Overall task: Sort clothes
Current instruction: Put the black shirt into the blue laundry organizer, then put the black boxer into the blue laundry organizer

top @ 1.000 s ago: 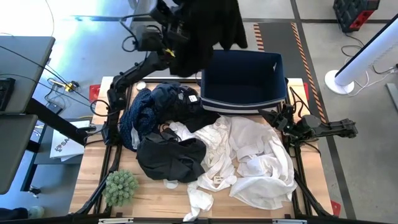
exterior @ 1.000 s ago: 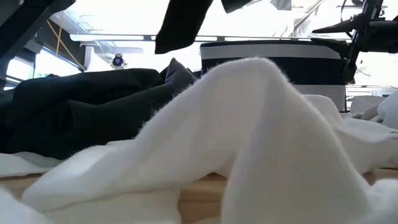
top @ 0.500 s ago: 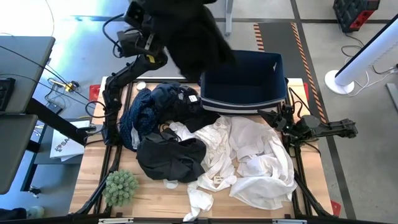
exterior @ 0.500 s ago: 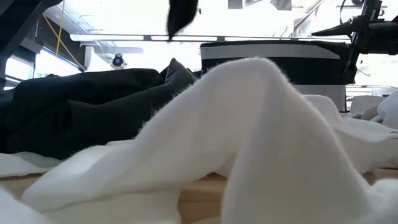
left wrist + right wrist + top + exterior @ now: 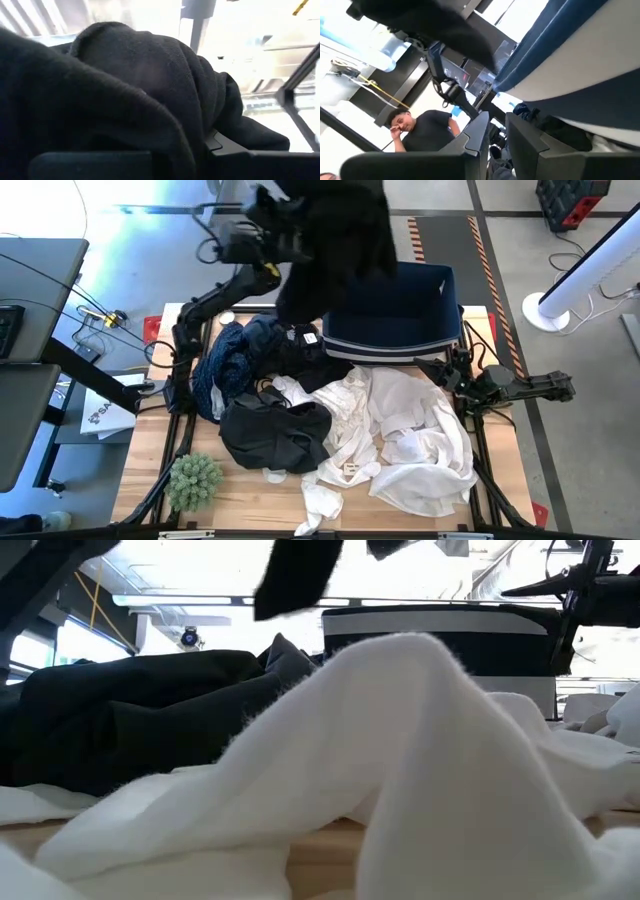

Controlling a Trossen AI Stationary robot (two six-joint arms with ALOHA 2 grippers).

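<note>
My left gripper (image 5: pixel 292 215) is raised high over the table's far edge and is shut on a black garment (image 5: pixel 335 240). The garment hangs beside and over the left end of the navy bin (image 5: pixel 395 348); its lower end shows in the low view (image 5: pixel 295 580). On the table lie navy garments (image 5: pixel 235 355), another black garment (image 5: pixel 275 430) and several white ones (image 5: pixel 400 440). My right gripper (image 5: pixel 440 368) waits open and empty by the bin's near right corner. My left gripper is shut on the black garment, but folds of the cloth (image 5: pixel 150 90) drape over the fingers and hide the place of contact. The garment hangs below the gripper, slack and bunched, clear of the table and the pile.
A green spiky plant (image 5: pixel 193 480) stands at the near left corner. The clothes pile covers most of the table, and a white garment (image 5: pixel 400 740) fills the low view. A person (image 5: pixel 420 130) shows in the room beyond, in the right wrist view.
My left gripper has swung toward the table's left edge and then back toward the bin, staying shut on the black garment. The garment has swung with it: its hanging end rose and dropped again, always clear of the table.
</note>
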